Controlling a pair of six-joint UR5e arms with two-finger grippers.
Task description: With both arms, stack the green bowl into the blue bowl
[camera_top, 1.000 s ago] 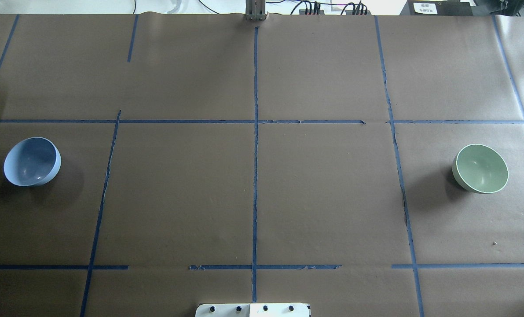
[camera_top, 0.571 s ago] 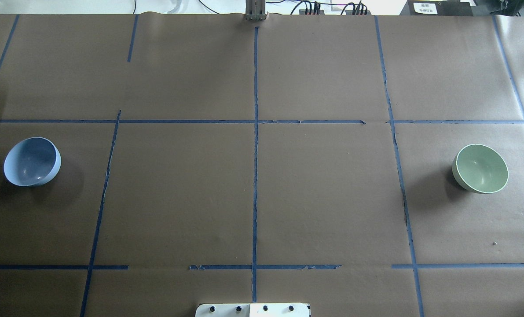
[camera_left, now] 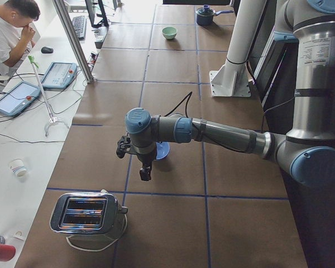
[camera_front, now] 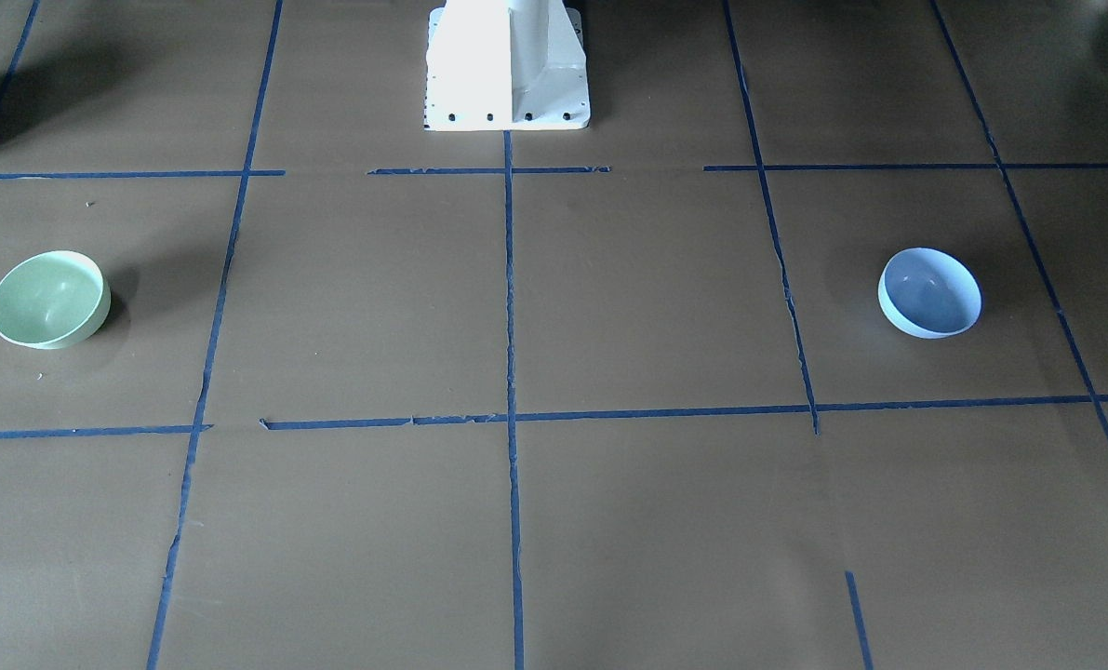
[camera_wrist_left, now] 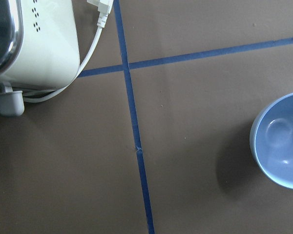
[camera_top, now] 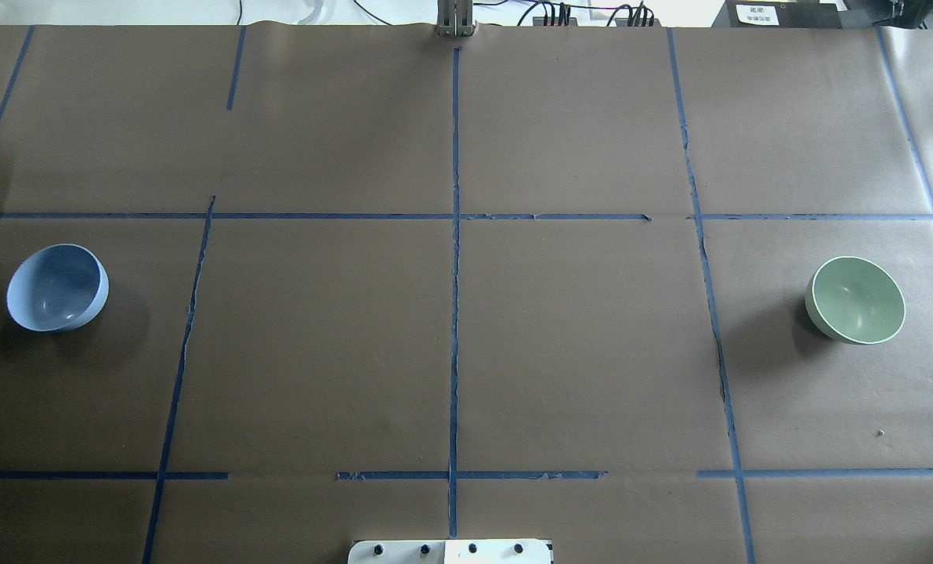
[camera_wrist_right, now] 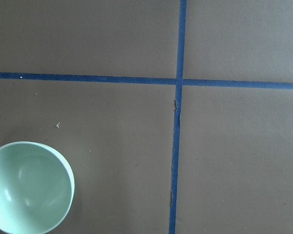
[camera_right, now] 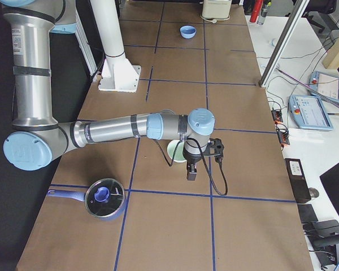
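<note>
The overhead and front views are giving you only the two bowls. Overhead, the green bowl (camera_top: 855,300) is sitting at the right of the frame and the blue bowl (camera_top: 57,287) at the far left, well apart, each upright on the table (camera_top: 317,352) inside the blue tape (camera_top: 454,313) grid. The front view is mirroring this and adding the white base (camera_front: 507,70) at top centre.

Only the side views are showing you the arms. From the left end, the left arm (camera_left: 223,134) is reaching out level across the middle of the frame, its wrist partly covering the blue bowl, with the left gripper (camera_left: 146,174) hanging pointed down just beside that bowl. A toaster (camera_left: 89,215) is standing at lower left, and a person (camera_left: 11,33) is sitting at upper left. From the right end, the right arm (camera_right: 113,129) is stretching across in the same way, the right gripper (camera_right: 191,172) hanging just beside the half-hidden green bowl, and a pot (camera_right: 104,199) is lying at lower left.

Each bowl is showing you a bare, glossy inside with a soft gleam. The pot is wearing its lid, which is hiding its inside.

The wrist views are looking straight down — blue bowl at the right edge with the toaster at upper left, green bowl at lower left — without showing any fingers. So you are seeing each pincer from the side alone: I cannot tell how far either is parted, and neither is touching a bowl.
</note>
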